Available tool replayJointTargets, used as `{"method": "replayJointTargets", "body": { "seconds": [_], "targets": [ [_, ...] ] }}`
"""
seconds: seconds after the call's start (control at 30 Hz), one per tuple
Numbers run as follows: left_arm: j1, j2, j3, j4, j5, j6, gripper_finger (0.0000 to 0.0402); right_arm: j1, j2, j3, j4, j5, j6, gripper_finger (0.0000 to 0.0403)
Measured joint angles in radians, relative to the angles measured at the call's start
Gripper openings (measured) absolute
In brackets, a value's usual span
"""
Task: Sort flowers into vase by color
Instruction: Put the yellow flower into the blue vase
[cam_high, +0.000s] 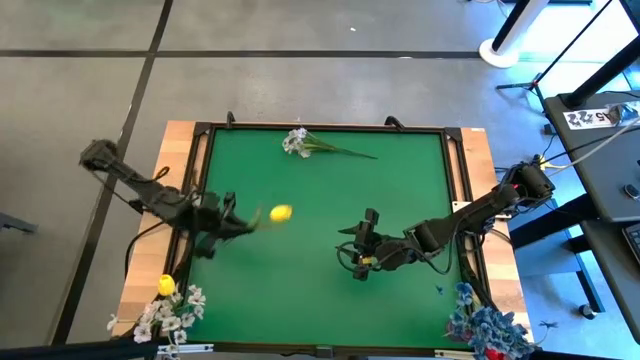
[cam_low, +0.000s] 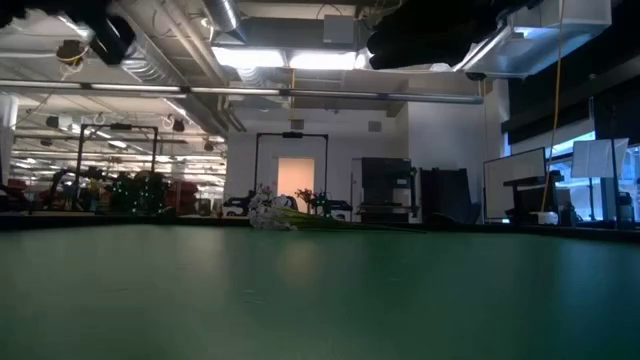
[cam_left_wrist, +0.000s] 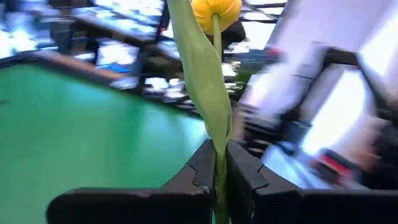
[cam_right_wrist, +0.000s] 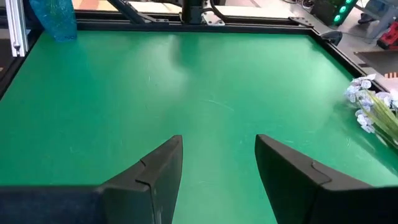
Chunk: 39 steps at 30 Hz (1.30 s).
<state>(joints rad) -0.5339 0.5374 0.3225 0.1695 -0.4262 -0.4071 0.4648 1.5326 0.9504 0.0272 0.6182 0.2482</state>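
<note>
- A slip is being risked at the left gripper (cam_left_wrist: 217, 171): the yellow tulip (cam_high: 281, 212) is being pinched only by its thin stem, low down, so the heavy head could be swung round or the stem slid out as the arm is being carried toward the near-left vase.
- The stem is being squeezed between the two dark fingers (cam_left_wrist: 196, 171), which are being pressed almost together; nothing else is being touched by them.
- In the high view that gripper is being held over the left part of the green mat (cam_high: 330, 230), with the tulip head just to its right.
- A wrong drop is also being risked, it is judged: the near-left bunch (cam_high: 168, 305), off the mat's near-left corner, is being shared by a yellow bloom and white sprays, so the stem could be snagged on them.
- The right gripper (cam_right_wrist: 217, 165) is being kept spread and empty, right of the mat's centre.
- Blue sprays (cam_high: 488, 325) are being held off the mat's near-right corner.
- A white spray (cam_high: 298, 142) is being left lying at the mat's far edge, unsorted.
</note>
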Motion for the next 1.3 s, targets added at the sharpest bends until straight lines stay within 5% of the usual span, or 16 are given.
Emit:
{"method": "replayJointTargets", "body": {
  "seconds": [0.3,0.5,0.67,0.9,1.3],
  "targets": [
    [-0.299,-0.008,0.000,0.205,0.060,0.087,0.0013,0.000,0.000,0.000,0.000,0.062,0.074,0.0200],
    [-0.461,0.015,-0.025,0.263,0.012,0.082,0.0014,0.000,0.000,0.000,0.000,0.063,0.151,0.0200],
    [-0.575,0.059,-0.111,0.532,-0.036,0.165,0.0014,0.000,0.000,0.000,0.001,0.106,0.174,0.0200],
    [-0.634,0.121,-0.163,0.838,-0.201,0.181,0.0014,-0.009,0.000,0.000,0.009,0.202,0.174,0.0200],
    [-0.673,0.316,-0.163,0.981,-0.223,0.036,0.0014,-0.057,0.000,0.000,0.032,0.191,0.194,0.0200]
  ]
}}
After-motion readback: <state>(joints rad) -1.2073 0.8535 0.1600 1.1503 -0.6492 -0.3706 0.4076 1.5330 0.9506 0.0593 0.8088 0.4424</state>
